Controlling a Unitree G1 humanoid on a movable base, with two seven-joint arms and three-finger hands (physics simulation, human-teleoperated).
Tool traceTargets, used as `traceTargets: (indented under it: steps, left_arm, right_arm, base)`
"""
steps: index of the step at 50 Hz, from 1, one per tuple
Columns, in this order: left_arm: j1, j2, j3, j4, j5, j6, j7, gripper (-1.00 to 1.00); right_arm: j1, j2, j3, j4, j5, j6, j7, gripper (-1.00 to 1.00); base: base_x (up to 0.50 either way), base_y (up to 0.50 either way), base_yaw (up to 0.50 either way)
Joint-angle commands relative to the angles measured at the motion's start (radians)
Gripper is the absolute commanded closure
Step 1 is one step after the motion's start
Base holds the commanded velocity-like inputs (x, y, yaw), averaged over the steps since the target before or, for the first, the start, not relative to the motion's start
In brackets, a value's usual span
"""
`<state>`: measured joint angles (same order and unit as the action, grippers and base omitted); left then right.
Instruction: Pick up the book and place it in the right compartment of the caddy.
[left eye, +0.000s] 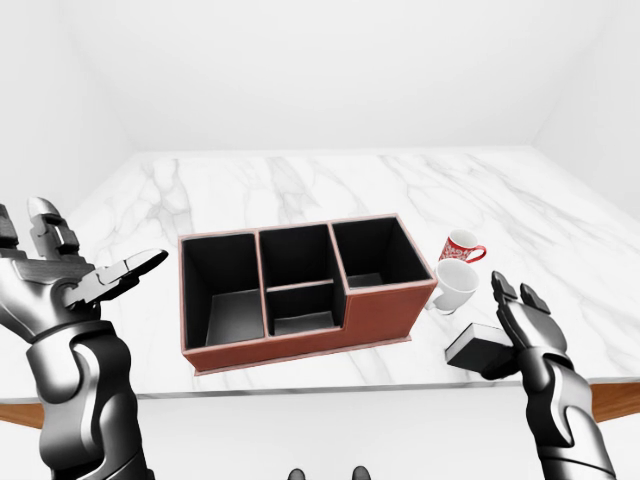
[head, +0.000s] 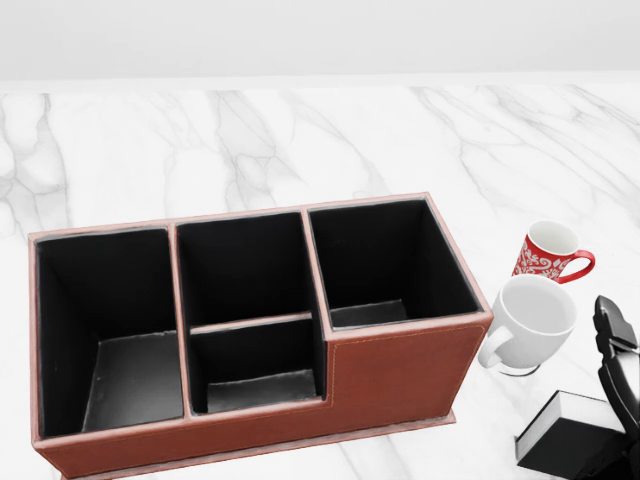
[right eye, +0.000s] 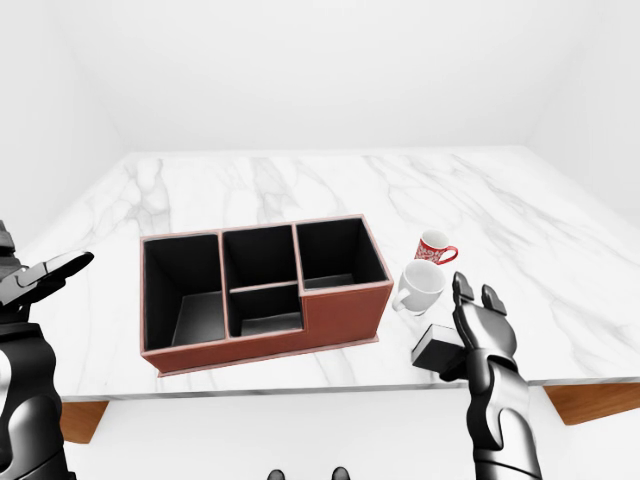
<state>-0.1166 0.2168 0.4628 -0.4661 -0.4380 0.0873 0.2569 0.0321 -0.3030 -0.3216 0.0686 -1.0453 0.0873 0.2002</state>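
The black book (head: 562, 436) with white page edges lies flat on the marble table, at the lower right of the head view. My right hand (left eye: 513, 303) stands open against the book's right side, fingers stretched upward and not closed round it. The brown caddy (head: 400, 366) with black-lined compartments fills the middle of the head view. Its right compartment (head: 385, 262) holds nothing. My left hand (left eye: 95, 252) is raised and open at the left of the left-eye view, well apart from the caddy.
A white mug (head: 532, 320) stands between the caddy's right end and the book. A red patterned mug (head: 550, 252) sits just above it. The table's near edge (left eye: 330, 392) runs below the caddy and book.
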Motion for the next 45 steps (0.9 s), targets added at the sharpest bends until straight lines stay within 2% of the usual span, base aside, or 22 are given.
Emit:
traceTargets:
  steps: [1,19,20,21,22,23,45]
  left_arm:
    - [0.001,-0.001,0.000,-0.003,0.000,0.000,0.001,-1.00]
    - [0.001,-0.001,0.000,0.000,0.000,0.000,0.000,-1.00]
    - [0.000,0.000,0.000,-0.001,0.000,0.000,0.001,-1.00]
    - [0.000,0.000,0.000,0.001,0.001,0.000,0.001,-1.00]
    - [0.000,-0.001,-0.001,0.002,0.001,0.000,0.000,-1.00]
    - [0.000,-0.001,-0.001,0.003,0.002,0.000,-0.001,-1.00]
    - [0.002,-0.002,-0.002,0.002,0.001,0.000,0.000,-1.00]
  right_arm:
    - [-0.001,0.001,0.000,0.036,0.000,0.000,0.000,-1.00]
    - [0.007,0.000,0.018,0.049,0.021,0.000,0.010,-1.00]
    - [0.009,0.002,0.017,0.042,0.025,0.000,0.018,-0.64]
    - [0.008,0.002,0.016,0.038,0.025,0.000,0.022,0.13]
    - [0.008,0.002,0.014,0.039,0.029,0.000,0.025,0.80]
    - [0.012,0.002,0.013,0.030,0.033,0.000,0.034,1.00]
    - [0.035,0.029,-0.008,-0.063,0.057,0.000,0.098,1.00]
  base:
    - [0.00,0.00,0.00]
    - [0.00,0.00,0.00]
    - [0.00,0.00,0.00]
    - [0.00,0.00,0.00]
    - [0.00,0.00,0.00]
    - [0.00,0.00,0.00]
    - [0.00,0.00,0.00]
